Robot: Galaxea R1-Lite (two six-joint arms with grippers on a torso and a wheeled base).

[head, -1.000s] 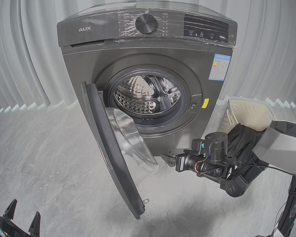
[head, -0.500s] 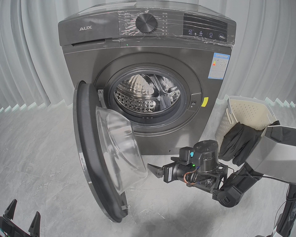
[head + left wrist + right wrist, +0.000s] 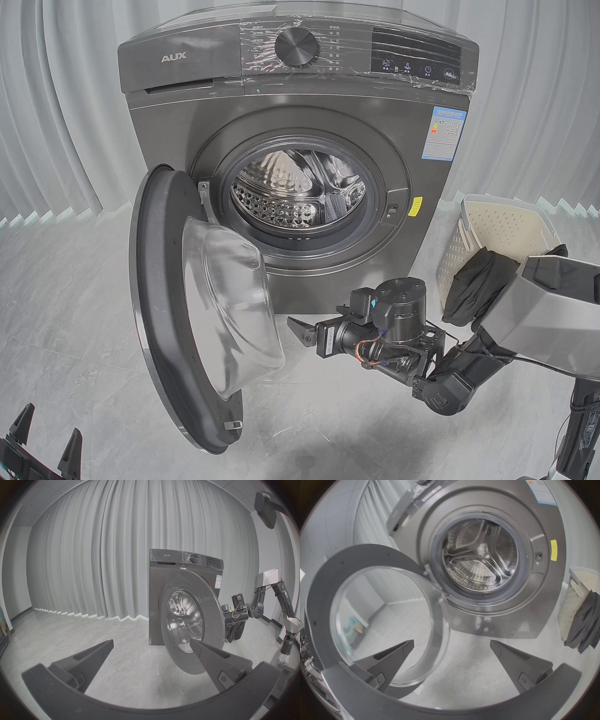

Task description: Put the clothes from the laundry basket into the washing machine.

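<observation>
**Clothes [image 3: 478, 284] draped on laundry basket [image 3: 506, 225]**

They hang over its rim, just beside the washing machine [image 3: 187, 125], whose door [image 3: 156, 281] stands open. I see my right tool [image 3: 299, 326] low before the machine, spread and empty. My left tool [image 3: 151, 642], well away from it, is spread too.

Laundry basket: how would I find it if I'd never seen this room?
Find the big grey washing machine. On the floor to its right stands the laundry basket. It's the only cream thing, full of little holes, with dark clothes hanging over its rim.
</observation>
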